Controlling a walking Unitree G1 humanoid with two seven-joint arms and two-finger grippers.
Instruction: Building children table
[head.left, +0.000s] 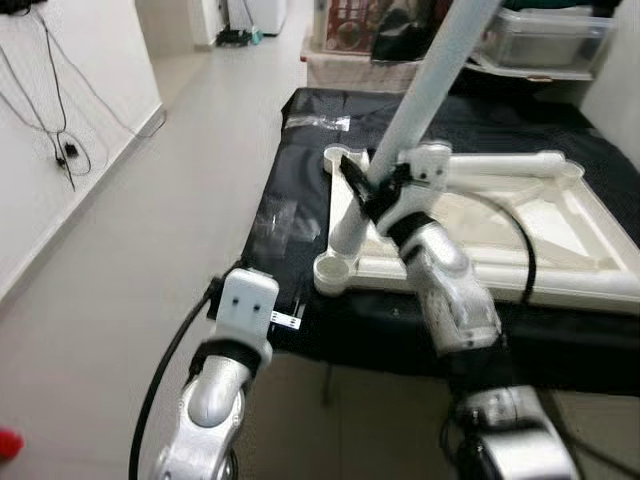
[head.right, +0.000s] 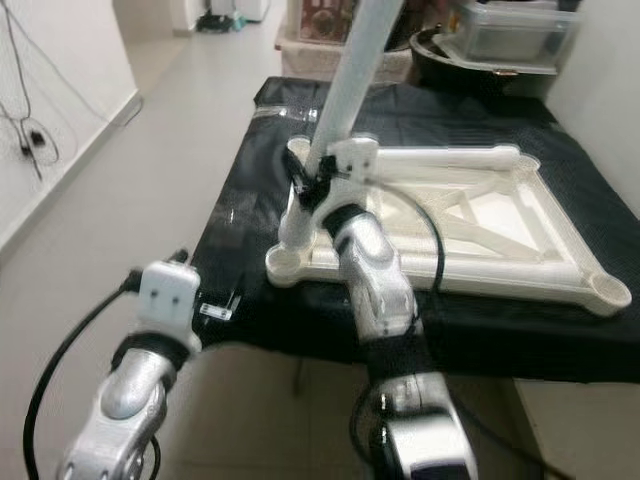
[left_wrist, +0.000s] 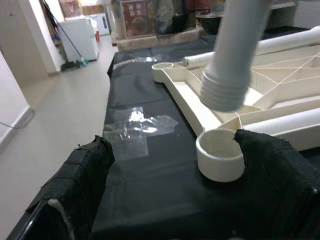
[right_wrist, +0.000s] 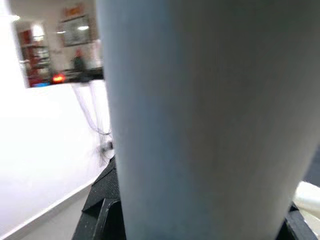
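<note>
Holding a pale table leg (head.left: 430, 75) in my right gripper (head.left: 375, 185), tilted over the near-left corner socket (left_wrist: 220, 152) of the upturned tabletop (head.left: 570, 235).

I am seeing the right gripper's black fingers clamped around the leg low on its shaft, with the leg leaning up toward 1 o'clock and its threaded end hanging just above the round socket, not yet seated. The cream tabletop is lying ribs-up on a black-covered table (head.left: 300, 150), filling the area from 12 to 3 o'clock. My left gripper (left_wrist: 175, 195) is hovering at about 8 o'clock near the table's front edge, its padded fingers (left_wrist: 82, 175) spread wide apart and gripping nothing, pointing at the socket. Clear tape (left_wrist: 137, 127) is shining on the black cover beside the frame.
</note>
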